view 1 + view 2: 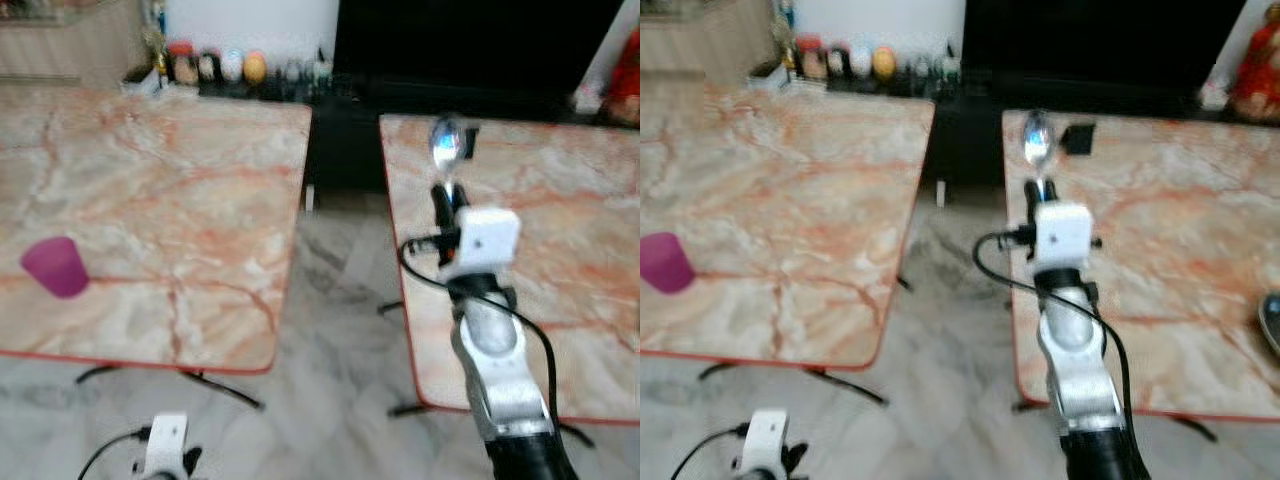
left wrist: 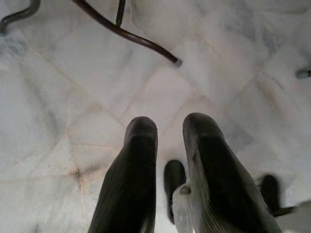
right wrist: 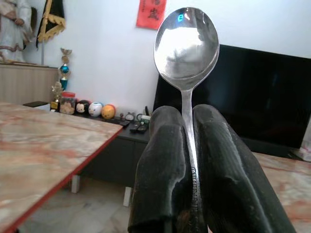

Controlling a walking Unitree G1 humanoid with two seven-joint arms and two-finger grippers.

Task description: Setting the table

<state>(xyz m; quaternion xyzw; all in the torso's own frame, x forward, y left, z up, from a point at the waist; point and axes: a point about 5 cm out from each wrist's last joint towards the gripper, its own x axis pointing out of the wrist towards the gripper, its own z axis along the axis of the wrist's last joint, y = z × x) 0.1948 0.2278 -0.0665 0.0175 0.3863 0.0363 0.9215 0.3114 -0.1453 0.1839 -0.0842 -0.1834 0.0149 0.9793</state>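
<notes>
A shiny metal spoon point(image 3: 186, 44) stands bowl-up between the fingers of my right gripper point(image 3: 187, 121), which is shut on its handle. From the head, the spoon point(image 1: 446, 145) is held over the far left part of the right marble table point(image 1: 560, 250). A purple cup point(image 1: 57, 267) stands on the left marble table point(image 1: 170, 200), near its left front edge. My left gripper point(image 2: 167, 128) hangs low over the floor with a narrow gap between its fingers and nothing in it.
A strip of marble floor point(image 1: 330, 300) separates the two tables. A dark TV and low cabinet point(image 1: 470, 50) stand behind, with small figurines point(image 1: 215, 67) on a shelf. Curved table legs point(image 2: 126, 31) rest on the floor. A dark dish edge point(image 1: 1270, 320) sits at the far right.
</notes>
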